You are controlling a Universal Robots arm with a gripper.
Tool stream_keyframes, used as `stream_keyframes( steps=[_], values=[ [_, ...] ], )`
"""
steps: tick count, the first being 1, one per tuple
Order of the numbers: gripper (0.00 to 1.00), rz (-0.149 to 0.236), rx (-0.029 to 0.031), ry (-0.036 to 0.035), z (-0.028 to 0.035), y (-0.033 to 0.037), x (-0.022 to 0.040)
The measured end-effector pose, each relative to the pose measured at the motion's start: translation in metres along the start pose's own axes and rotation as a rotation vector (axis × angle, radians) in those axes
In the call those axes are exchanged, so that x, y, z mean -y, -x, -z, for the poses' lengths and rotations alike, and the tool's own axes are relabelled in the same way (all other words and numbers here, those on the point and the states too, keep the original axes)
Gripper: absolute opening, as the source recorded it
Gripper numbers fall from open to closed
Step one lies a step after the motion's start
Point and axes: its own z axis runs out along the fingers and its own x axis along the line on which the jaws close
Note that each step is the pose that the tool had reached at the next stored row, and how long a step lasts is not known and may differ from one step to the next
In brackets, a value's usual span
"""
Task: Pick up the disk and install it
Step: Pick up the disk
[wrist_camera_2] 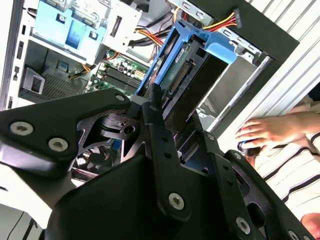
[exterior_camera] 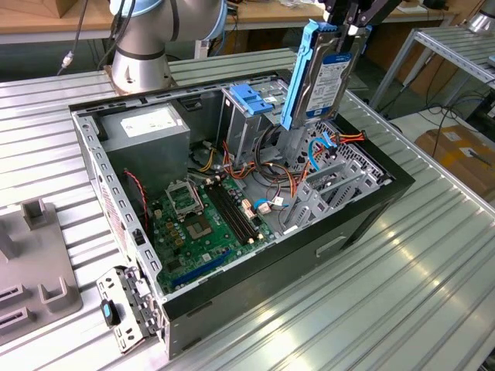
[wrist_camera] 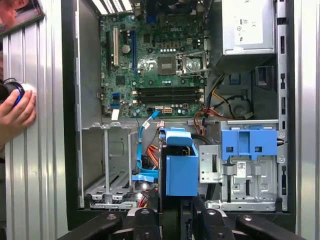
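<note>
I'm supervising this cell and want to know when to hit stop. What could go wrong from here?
The disk, held nearly upright by the gripper above the case, could snag the loose cables beneath it. A person's hand rests on the table beside the case and could be struck.

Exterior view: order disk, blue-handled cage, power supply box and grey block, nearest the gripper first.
1. disk, held in the gripper.
2. blue-handled cage, just below the disk.
3. power supply box, further toward the exterior view's left.
4. grey block, at the exterior view's left edge.
</note>
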Motion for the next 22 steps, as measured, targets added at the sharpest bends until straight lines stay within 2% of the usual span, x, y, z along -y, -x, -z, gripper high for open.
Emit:
stream_keyframes(
  steps=[5, 13, 14, 16, 18, 19, 20, 21, 22],
  values=[
    [0.35, 0.0, 0.0, 0.0, -0.002, -0.0232, 0.0011],
    [0.35, 0.0, -0.0001, 0.0, -0.0039, -0.0447, 0.0028],
    [0.35, 0.0, 0.0, 0.0, -0.0044, -0.0503, 0.0033],
    [0.35, 0.0, -0.0002, 0.0, -0.0049, -0.0562, 0.0037],
    [0.35, 0.0, -0.0001, 0.0, -0.0058, -0.066, 0.0042],
    [0.35, 0.0, 0.0, 0.0, -0.0065, -0.0743, 0.0045],
    [0.35, 0.0, 0.0111, 0.0001, -0.0081, -0.0784, 0.0047],
    [0.35, 0.0, 0.0164, 0.0002, -0.0086, -0.0801, 0.0049],
    [0.35, 0.0, 0.0189, 0.0003, -0.0091, -0.0817, 0.005]
  ],
)
